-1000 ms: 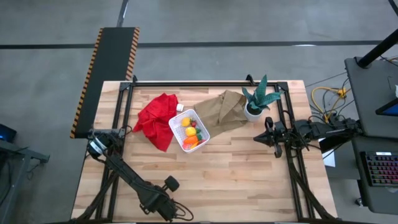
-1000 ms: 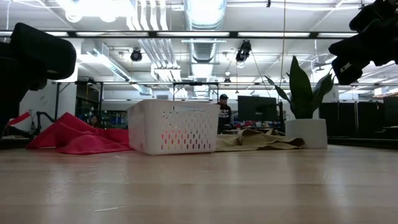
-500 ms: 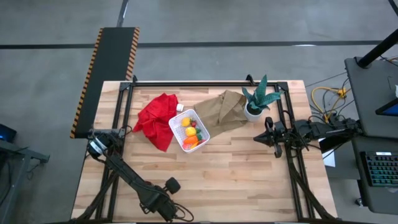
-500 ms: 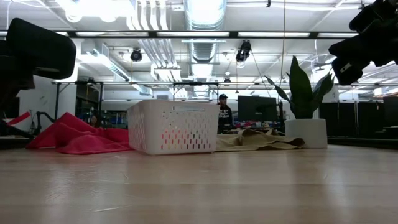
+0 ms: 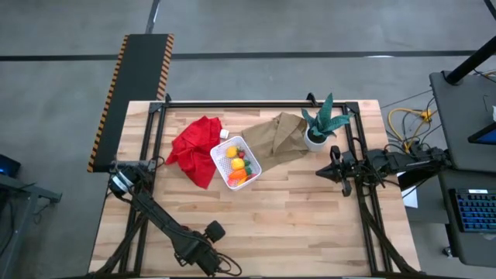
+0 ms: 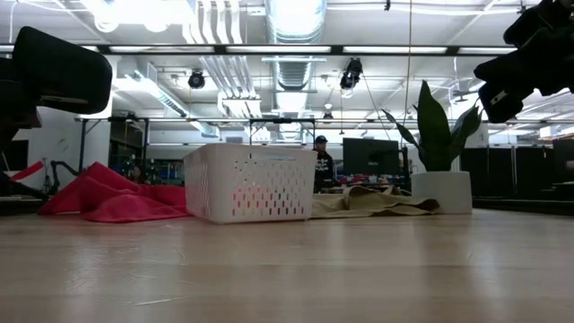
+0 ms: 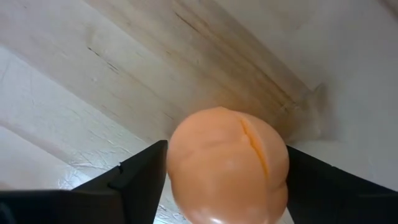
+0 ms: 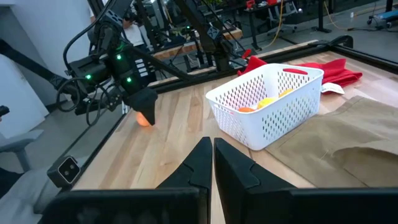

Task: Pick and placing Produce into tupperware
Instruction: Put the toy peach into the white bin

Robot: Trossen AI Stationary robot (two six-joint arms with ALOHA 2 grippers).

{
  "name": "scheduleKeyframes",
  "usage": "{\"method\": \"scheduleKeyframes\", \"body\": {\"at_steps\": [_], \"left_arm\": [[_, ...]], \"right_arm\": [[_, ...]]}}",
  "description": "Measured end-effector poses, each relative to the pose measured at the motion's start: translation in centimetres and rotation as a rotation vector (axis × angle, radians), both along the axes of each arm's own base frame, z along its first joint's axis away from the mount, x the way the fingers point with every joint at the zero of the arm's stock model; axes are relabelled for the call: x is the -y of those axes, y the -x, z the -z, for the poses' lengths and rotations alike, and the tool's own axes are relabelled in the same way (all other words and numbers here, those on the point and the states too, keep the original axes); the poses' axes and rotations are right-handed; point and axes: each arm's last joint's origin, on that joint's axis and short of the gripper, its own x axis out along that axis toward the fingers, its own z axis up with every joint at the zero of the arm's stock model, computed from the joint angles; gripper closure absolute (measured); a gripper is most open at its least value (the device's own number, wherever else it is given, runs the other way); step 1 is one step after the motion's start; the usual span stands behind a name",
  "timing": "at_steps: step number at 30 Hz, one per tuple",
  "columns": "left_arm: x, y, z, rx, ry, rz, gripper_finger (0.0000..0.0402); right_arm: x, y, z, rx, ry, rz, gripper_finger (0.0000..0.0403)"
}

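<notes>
A peach-orange ball (image 7: 227, 165) of the Produce sits on the wood near the table's near left corner. My left gripper (image 5: 213, 230) points down over it and closes on it. The right wrist view shows the ball (image 8: 144, 119) under that gripper (image 8: 145, 104). The white tupperware (image 5: 235, 162) stands mid-table on its base. It holds yellow lemons (image 5: 235, 157), an orange piece (image 5: 237, 177) and small red berries. My right gripper (image 5: 335, 167) waits shut and level at the table's right edge. My left gripper is about to pinch the peach-orange ball by its two opposite sides (image 7: 177, 168) between its two fingers (image 7: 140, 171). The fingers come from above, pointing down. In the right wrist view the ball's underside (image 8: 144, 123) rests on the table.
A red cloth (image 5: 194, 147) lies left of the tupperware. A brown cloth lies right of it. A green potted plant (image 5: 319, 128) stands at the far right. Black frame rails (image 5: 256, 103) run along the table's edges. Bare wood (image 5: 287, 217) spreads over the near half.
</notes>
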Motion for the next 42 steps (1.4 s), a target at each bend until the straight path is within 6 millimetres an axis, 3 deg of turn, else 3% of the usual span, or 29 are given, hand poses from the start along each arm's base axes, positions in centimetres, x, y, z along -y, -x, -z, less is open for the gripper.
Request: {"method": "scheduleKeyframes", "body": {"at_steps": [8,18,26,34,42], "left_arm": [[0.0,0.0,0.0,0.000,0.000,-0.006,0.0164],[0.1,-0.1,-0.5,0.003,0.003,-0.006,0.0168],[-0.6,-0.1,-3.3,0.150,-0.044,-0.020,0.0168],[-3.9,-1.2,-6.9,0.343,-0.135,-0.090,0.0169],[-9.3,-3.5,-9.6,0.432,-0.243,-0.099,0.0169]], "right_arm": [[0.0,0.0,0.1,-0.006,0.001,0.000,0.0394],[0.0,0.0,0.3,-0.036,-0.032,0.004,0.0394],[0.0,0.0,0.3,-0.036,-0.046,0.006,0.0394],[0.0,0.0,0.3,-0.035,-0.053,0.006,0.0394],[0.0,0.0,0.3,-0.037,-0.072,0.008,0.0394]]}}
